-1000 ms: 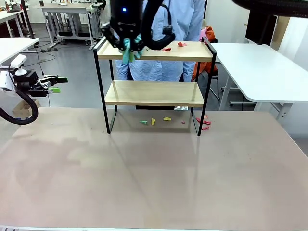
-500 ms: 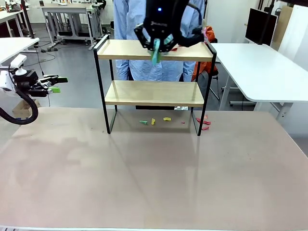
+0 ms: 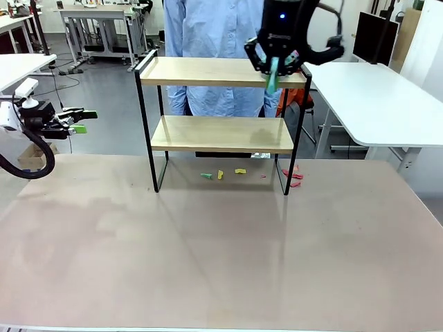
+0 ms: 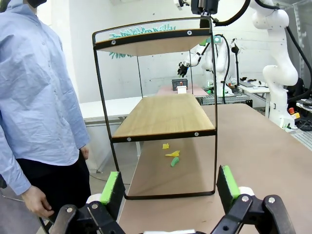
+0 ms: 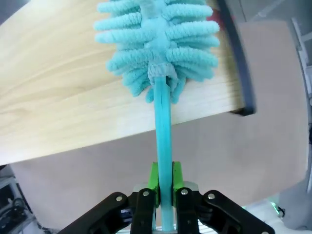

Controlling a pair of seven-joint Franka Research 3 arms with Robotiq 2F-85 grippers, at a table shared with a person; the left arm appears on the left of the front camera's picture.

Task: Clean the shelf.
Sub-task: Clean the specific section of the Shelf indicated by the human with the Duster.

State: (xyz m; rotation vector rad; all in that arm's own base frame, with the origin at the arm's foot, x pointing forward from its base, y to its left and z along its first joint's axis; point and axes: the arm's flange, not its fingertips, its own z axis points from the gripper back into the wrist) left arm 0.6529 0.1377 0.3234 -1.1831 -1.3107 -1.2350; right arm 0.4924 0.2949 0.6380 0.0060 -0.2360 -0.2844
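The shelf (image 3: 221,135) stands at the far middle of the table, two light wooden boards in a thin black frame. Over the right end of its top board (image 5: 58,87) my right gripper (image 3: 275,63) is shut on the handle of a teal fluffy duster (image 5: 156,44). The duster's head lies on the board, close to the black side rail (image 5: 236,58), and a red scrap (image 5: 213,18) shows beside it. From the side, the duster (image 4: 141,33) spreads over the top board. My left gripper (image 3: 82,121) stays open off the table's left edge, its green pads (image 4: 111,187) wide apart.
Small green and yellow paper scraps (image 3: 221,174) lie on the table under the shelf, with red ones (image 3: 292,176) by its right leg. A person in a light blue shirt (image 3: 221,28) stands behind the shelf. A white table (image 3: 374,97) sits at the right.
My right gripper has swept the duster along the top board from its left end to its right end. The left arm has not moved.
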